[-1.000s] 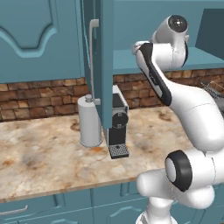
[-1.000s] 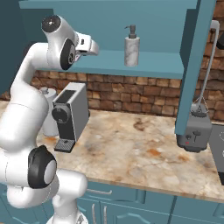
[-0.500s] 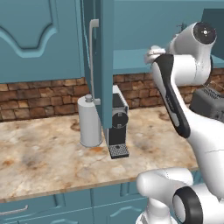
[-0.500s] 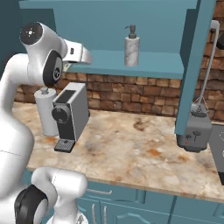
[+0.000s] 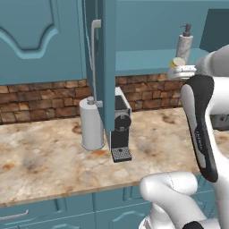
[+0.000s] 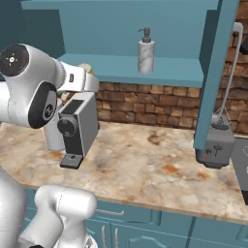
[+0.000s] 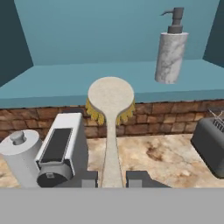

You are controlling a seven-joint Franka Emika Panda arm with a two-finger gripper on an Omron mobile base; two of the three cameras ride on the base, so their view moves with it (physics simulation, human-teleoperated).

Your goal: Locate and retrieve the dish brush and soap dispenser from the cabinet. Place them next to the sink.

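Note:
My gripper (image 7: pixel 111 178) is shut on the pale handle of the dish brush (image 7: pixel 110 101), whose round yellowish bristle head stands in front of the open cabinet shelf (image 7: pixel 131 74). From the left base view the brush (image 5: pixel 177 62) sits just above the gripper (image 5: pixel 181 71), off the shelf's front edge. The soap dispenser (image 7: pixel 170 49), grey-white with a dark pump, stands upright on the shelf, and it also shows as the soap dispenser (image 5: pixel 184 44) and the soap dispenser (image 6: pixel 145 53). The cabinet door (image 5: pixel 102 67) hangs open. The sink is out of view.
On the marble counter (image 6: pixel 145 160) below stand a coffee machine (image 5: pixel 120 129), a white paper-towel roll (image 5: pixel 91 124) and a dark toaster (image 6: pixel 215 146). A black hob (image 6: pixel 241 167) lies at the far right. The open door's bar handle (image 5: pixel 94 58) juts out over the counter.
The arm has drawn back from the shelf and dropped a little, carrying the brush out past the shelf's front edge. The soap dispenser has stayed put.

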